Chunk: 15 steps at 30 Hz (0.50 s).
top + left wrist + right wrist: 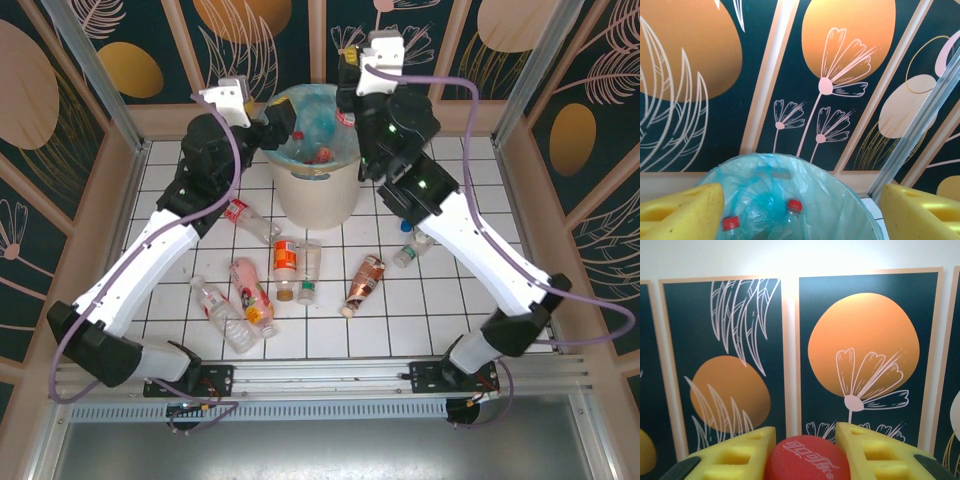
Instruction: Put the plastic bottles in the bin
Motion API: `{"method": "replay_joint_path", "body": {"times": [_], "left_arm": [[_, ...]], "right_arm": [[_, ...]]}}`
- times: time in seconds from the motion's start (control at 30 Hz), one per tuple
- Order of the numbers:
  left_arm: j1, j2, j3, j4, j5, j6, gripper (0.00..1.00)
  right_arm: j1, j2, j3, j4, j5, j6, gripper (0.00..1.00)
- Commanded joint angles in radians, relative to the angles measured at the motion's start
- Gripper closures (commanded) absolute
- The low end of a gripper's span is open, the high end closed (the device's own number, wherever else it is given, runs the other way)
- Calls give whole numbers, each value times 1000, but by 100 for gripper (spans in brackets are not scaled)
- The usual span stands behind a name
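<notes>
The cream bin [316, 196], lined with a blue-green bag [842, 197], stands at the back centre of the tiled floor. My left gripper [279, 124] hovers over its left rim, open and empty [800, 220], its yellow fingers [682, 215] wide apart. Two red-capped plastic bottles [794, 205] [731, 223] lie inside the bag. My right gripper [350, 100] hangs above the bin's right rim. In the right wrist view it is [805, 452] shut on a bottle's red cap [807, 462]; the bottle's body is hidden. Several more plastic bottles lie on the floor in front of the bin, such as an orange-labelled one [285, 266] and a pink one [250, 288].
A clear bottle [250, 220] lies close to the bin's left foot under the left arm. Two small bottles [410, 248] rest beneath the right arm. A brown-labelled bottle [363, 283] lies centre right. Patterned walls and metal posts [88, 75] enclose the floor.
</notes>
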State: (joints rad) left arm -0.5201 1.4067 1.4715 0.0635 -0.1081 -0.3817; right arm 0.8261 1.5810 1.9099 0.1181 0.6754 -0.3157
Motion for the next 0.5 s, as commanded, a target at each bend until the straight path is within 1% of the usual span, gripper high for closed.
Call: {"method": "replay_joint_path", "body": {"times": [0.0, 0.07, 0.17, 0.3, 0.47], "left_arm": [[50, 37, 24, -19, 179, -111, 19], [56, 49, 13, -23, 151, -86, 19], [55, 57, -20, -6, 121, -57, 19], [55, 48, -66, 15, 148, -38, 19], [55, -8, -163, 80, 140, 20, 19]], "right_arm": [[-44, 92, 168, -46, -55, 32, 87], [-65, 173, 282, -123, -88, 63, 87], [-90, 255, 363, -172, -140, 93, 86], [-142, 328, 414, -222, -229, 156, 87], [-196, 387, 413, -260, -343, 205, 87]]}}
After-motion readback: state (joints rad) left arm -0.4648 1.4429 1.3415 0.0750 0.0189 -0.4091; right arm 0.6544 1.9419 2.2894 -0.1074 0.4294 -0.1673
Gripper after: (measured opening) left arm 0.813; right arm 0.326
